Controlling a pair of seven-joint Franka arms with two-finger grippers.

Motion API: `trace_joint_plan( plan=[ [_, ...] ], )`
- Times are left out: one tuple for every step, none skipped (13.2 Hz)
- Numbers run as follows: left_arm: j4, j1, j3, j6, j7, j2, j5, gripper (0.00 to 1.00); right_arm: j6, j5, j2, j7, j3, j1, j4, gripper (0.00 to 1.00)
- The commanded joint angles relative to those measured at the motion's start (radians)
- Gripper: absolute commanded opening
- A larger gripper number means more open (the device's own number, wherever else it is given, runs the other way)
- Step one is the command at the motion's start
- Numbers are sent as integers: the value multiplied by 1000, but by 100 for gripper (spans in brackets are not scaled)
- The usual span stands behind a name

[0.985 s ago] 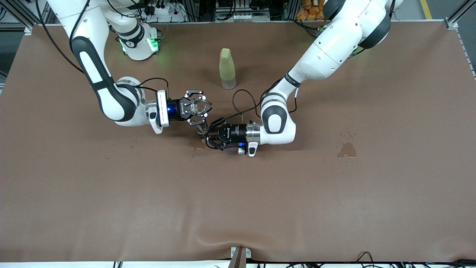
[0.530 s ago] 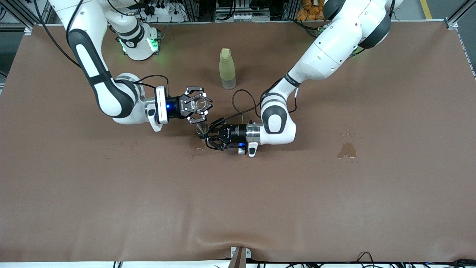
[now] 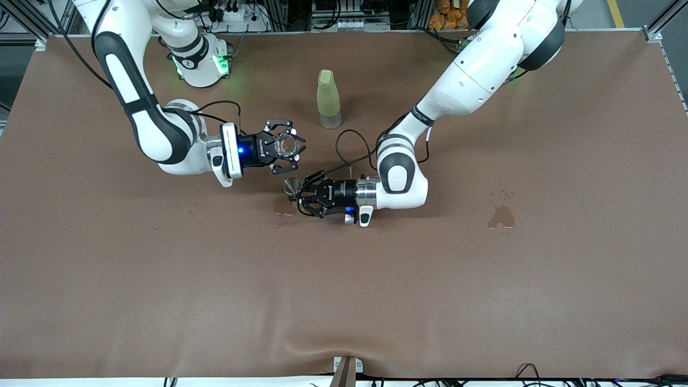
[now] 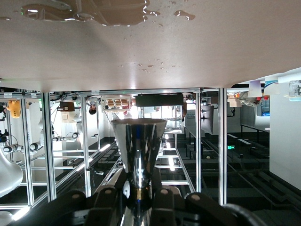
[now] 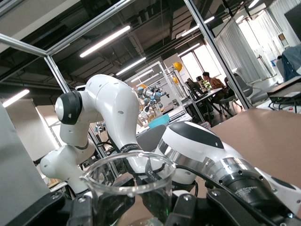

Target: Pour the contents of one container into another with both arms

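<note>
The tiny clear glass cup [image 3: 286,145] is held above the table with my right gripper [image 3: 287,146] shut on it. Its round rim [image 5: 129,169] shows low in the right wrist view, the black fingers [image 5: 84,209] clamped on its sides. The small grey metal cup [image 3: 292,186] sits in my left gripper [image 3: 296,194], which is shut on its slim waist well above the table. In the left wrist view the metal cup [image 4: 139,150] flares away from the pinching fingers [image 4: 162,200]. The glass is apart from the metal cup, toward the right arm's base.
A tall yellow-green bottle [image 3: 328,99] stands farther from the camera than both cups. A dark wet patch [image 3: 501,216] lies toward the left arm's end of the table. Small drops [image 3: 284,214] dot the brown cloth beside the metal cup.
My right gripper has raised the glass cup a little. The left arm and metal cup have stayed put.
</note>
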Motion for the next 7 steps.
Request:
trace_joint_plan(
  plan=[
    [29, -12, 4, 11, 10, 16, -34, 0, 29, 27, -48, 106, 4, -3, -35, 0],
    [29, -12, 4, 11, 10, 16, -36, 0, 41, 27, -48, 149, 4, -1, -35, 0],
    [29, -12, 4, 11, 13, 16, -46, 0, 55, 27, -48, 189, 4, 0, -35, 0],
    [29, -12, 5, 11, 13, 16, -48, 0, 70, 27, -48, 217, 4, 0, -33, 0],
    [29, -12, 5, 11, 13, 16, -48, 0, 81, 27, -48, 240, 4, 2, -30, 0],
    [29, -12, 4, 11, 13, 16, -48, 0, 90, 27, -48, 255, 4, 0, -29, 0],
    [29, -12, 4, 11, 13, 16, -48, 0, 90, 27, -48, 278, 4, 0, -29, 0]
  ],
)
